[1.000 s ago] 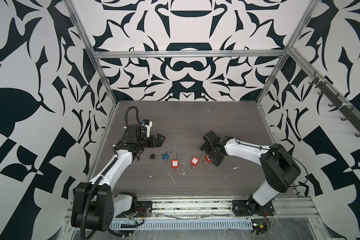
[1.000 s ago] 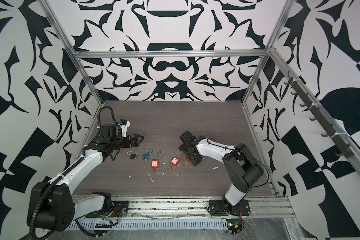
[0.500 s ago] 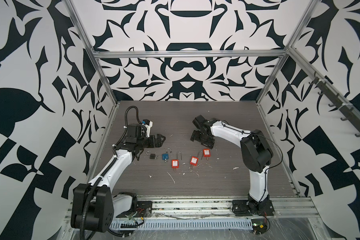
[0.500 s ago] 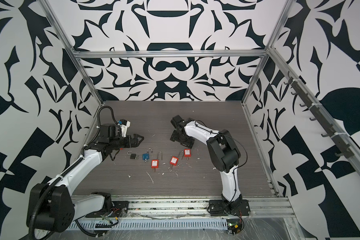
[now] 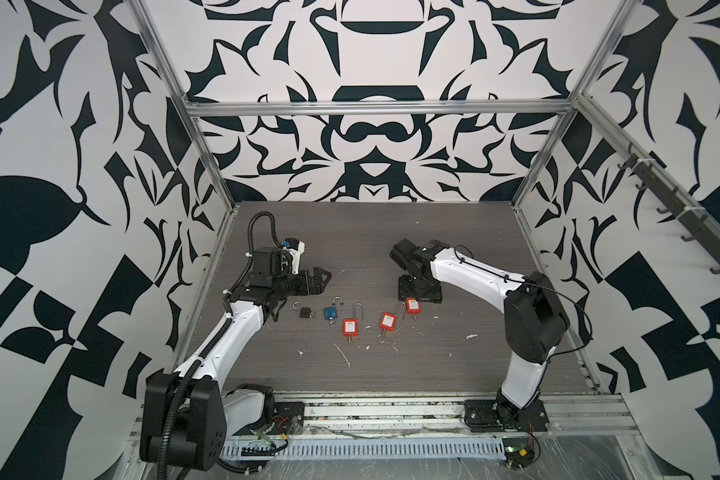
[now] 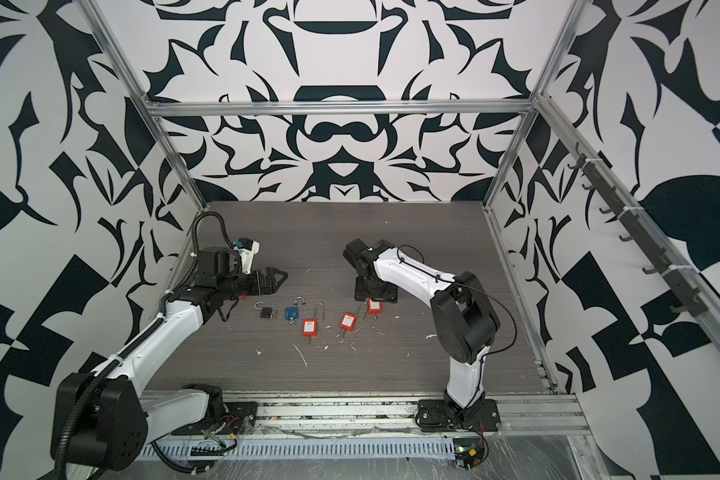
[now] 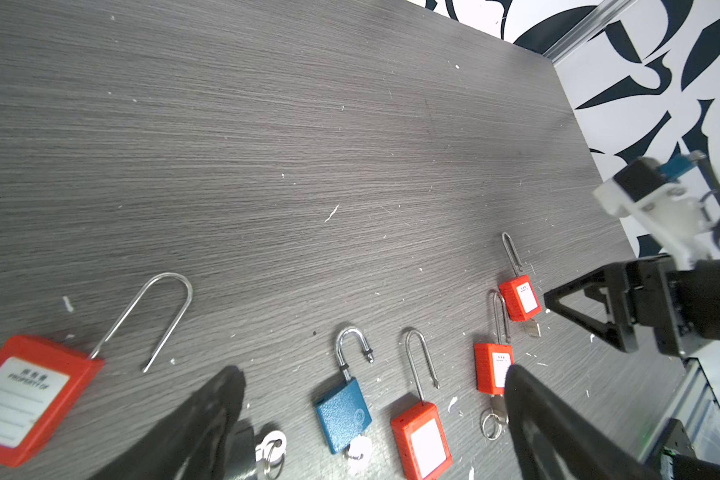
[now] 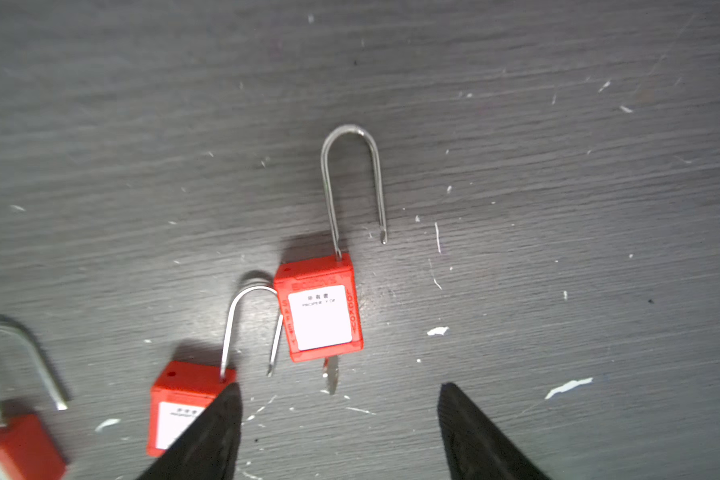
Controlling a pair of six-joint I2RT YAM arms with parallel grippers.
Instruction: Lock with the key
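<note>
Padlock point(image 8: 320, 318): red, white label, open shackle

A grey wood-grain tabletop point(image 5: 371, 232) fills the floor of the cell, flecked with small white scraps; the longest sliver point(image 5: 343, 356) lies toward the front middle in both top views, and a wrist view shows another pale flake point(image 8: 568, 387) flat on the grain. Black-and-white patterned walls point(image 5: 375, 137) close in the back and both sides, held by an aluminium frame bar point(image 5: 375, 109) across the rear. On the right wall a strip of dark hooks point(image 6: 624, 214) runs at a slant. Along the front edge lie a metal rail point(image 5: 371, 409) and a pale slotted cable duct point(image 5: 350, 449)
</note>
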